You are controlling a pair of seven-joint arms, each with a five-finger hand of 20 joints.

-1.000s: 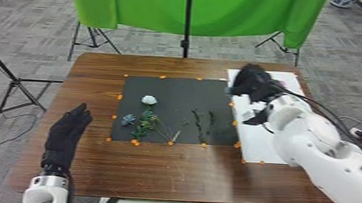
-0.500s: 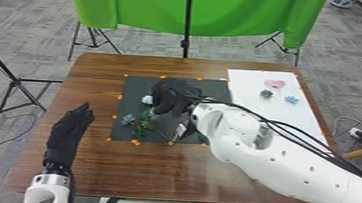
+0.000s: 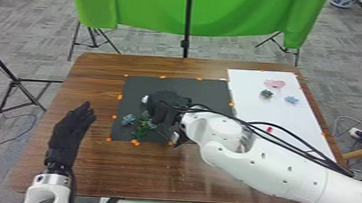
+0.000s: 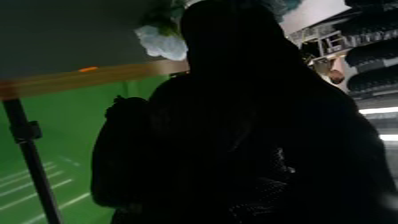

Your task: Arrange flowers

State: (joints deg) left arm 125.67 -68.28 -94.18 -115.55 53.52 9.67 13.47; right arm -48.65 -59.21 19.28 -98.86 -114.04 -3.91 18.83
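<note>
White flower (image 3: 145,99): probably awaiting picking, next needing gentle pinch.
Right hand (image 3: 167,107): being beside it; wide or narrow, one cannot tell.
Left hand (image 3: 72,129): resting straight.

A lab, it seems — white, jointed robot arm (image 3: 272,172) towards five o'clock in the head view, bright green cloth backdrop (image 3: 133,9) at twelve, black metal tripod (image 3: 15,83) at nine — grey patterned carpet (image 3: 39,32).

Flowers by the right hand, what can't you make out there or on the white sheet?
- Whether the right hand holds a stem: in both views its black glove hides the grasp.
- The white flower's full shape: head view, partly behind that hand.
- Blooms in the right wrist view: cut by the top edge.
- The red thing: head view, too small.
</note>
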